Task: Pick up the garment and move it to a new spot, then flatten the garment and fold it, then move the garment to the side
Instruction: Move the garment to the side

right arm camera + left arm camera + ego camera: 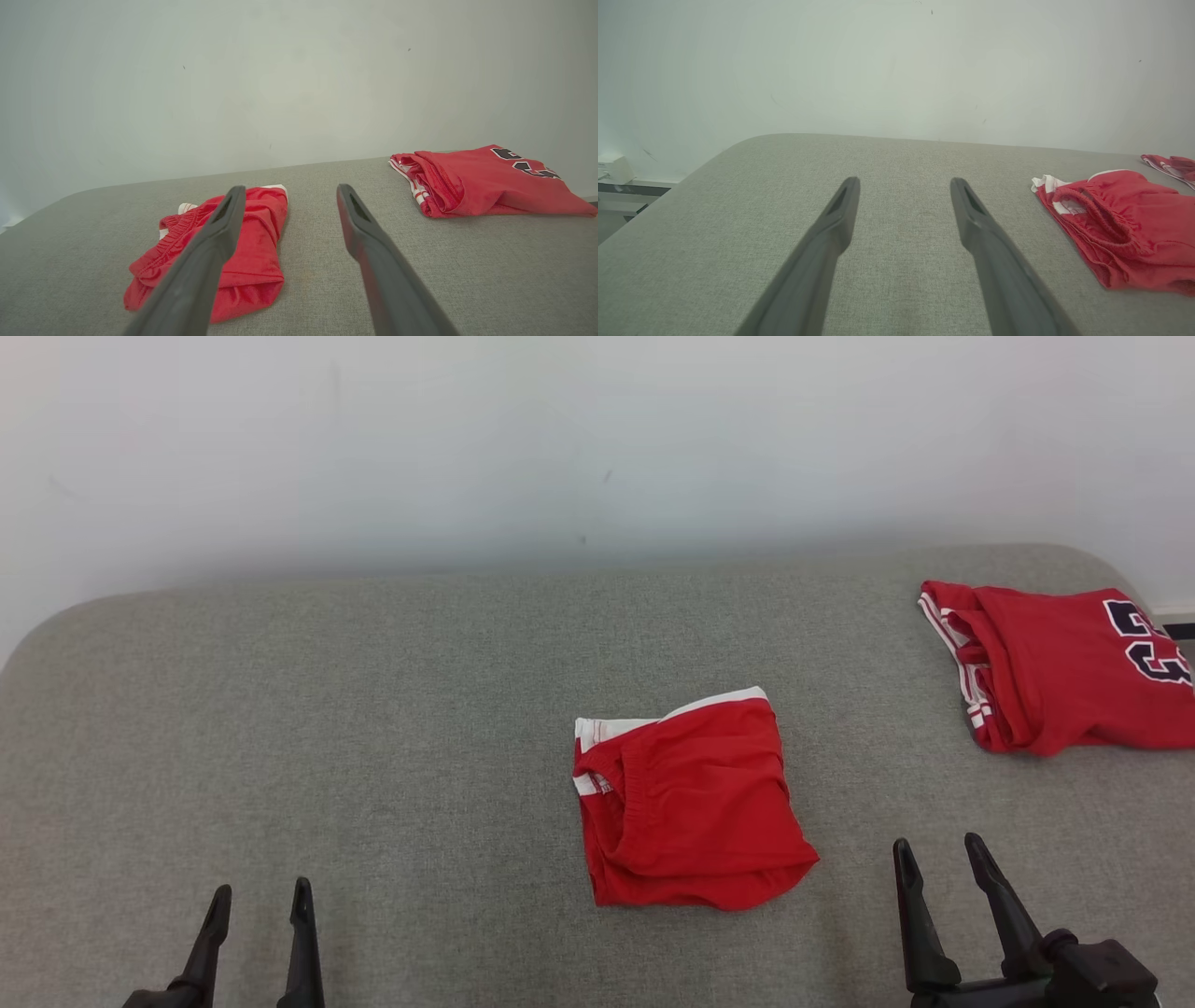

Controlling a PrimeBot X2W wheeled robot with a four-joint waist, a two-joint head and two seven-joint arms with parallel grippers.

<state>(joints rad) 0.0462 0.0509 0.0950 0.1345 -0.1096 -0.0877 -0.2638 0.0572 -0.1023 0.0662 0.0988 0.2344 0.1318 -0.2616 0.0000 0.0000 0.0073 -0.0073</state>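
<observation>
Red shorts (691, 803) with white trim lie folded into a compact square near the middle of the grey padded surface (373, 728); they also appear as the red shorts (1120, 224) and the red shorts (233, 252) in the wrist views. My left gripper (261, 896) hovers open at the lower left, well apart from them. My right gripper (938, 854) stands open at the lower right, just right of the shorts' near corner, with nothing between its fingers. The left gripper (903, 186) and right gripper (287, 193) both show spread fingers.
A folded red jersey (1064, 672) with dark numerals lies at the far right edge of the surface, also visible as the jersey (481, 182). A pale wall (560, 448) rises right behind the surface. A white box (612, 168) sits beyond the left edge.
</observation>
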